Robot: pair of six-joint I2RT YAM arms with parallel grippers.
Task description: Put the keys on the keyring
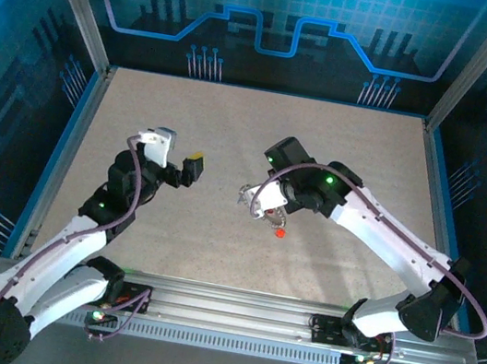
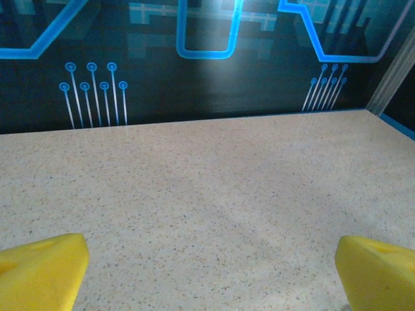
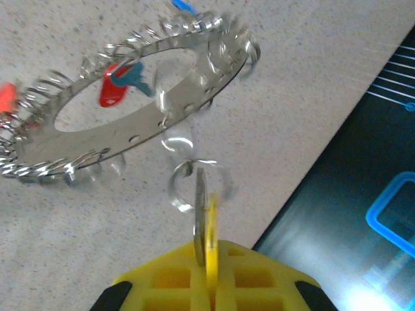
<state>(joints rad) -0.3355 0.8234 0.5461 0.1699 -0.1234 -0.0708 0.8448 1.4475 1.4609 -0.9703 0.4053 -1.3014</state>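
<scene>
The right gripper (image 3: 206,251), at the bottom centre of its wrist view, has its yellow fingers pressed together. They pinch a thin silver blade seen edge-on with a yellow strip alongside, apparently the yellow key (image 3: 202,214). Small wire rings link this piece upward in the frame to the keyring (image 3: 104,139), a flat silvery band edged with many little wire loops. It hangs tilted across the upper left of the frame, above the speckled table (image 3: 78,246).

Through the keyring's central opening a red key (image 3: 111,92) and a blue key (image 3: 135,80) overlap. Whether they hang from the band or lie on the table beneath cannot be told.

From overhead, the right gripper (image 1: 257,201) sits just right of centre, with a red spot directly below it in the frame.

The left gripper (image 1: 193,166) sits just left of centre, well apart from the right. In its wrist view the left gripper (image 2: 207,275) is spread wide and holds nothing, with a yellow fingertip (image 2: 42,269) in each bottom corner and bare table between.
</scene>
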